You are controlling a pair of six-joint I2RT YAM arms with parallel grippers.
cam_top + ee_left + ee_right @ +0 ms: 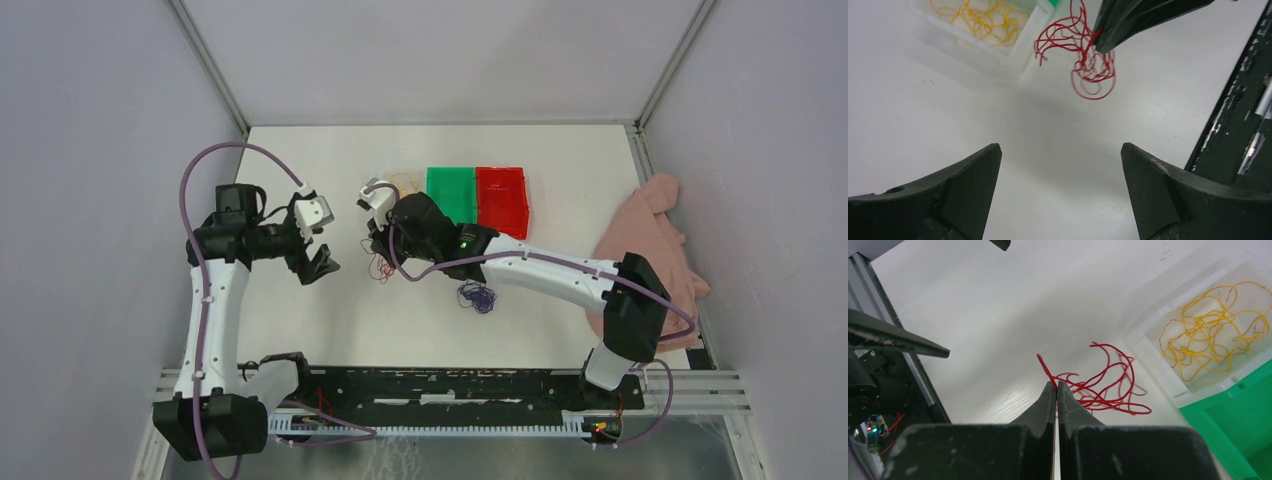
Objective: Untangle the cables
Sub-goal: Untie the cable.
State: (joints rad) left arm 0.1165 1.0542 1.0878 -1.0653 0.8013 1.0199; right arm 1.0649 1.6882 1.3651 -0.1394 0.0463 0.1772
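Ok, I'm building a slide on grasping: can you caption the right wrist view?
Right gripper shut on the red cable over the table; yellow cable lying in a white tray nearby.

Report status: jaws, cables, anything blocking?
Right gripper: jaws shut on red cable. Left gripper: jaws open, empty, facing it. Yellow cable in pale tray; purple cable loose on table. Nothing between the grippers.

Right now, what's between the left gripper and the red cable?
Nothing: bare table separates left gripper from red cable, clear in the left wrist view.
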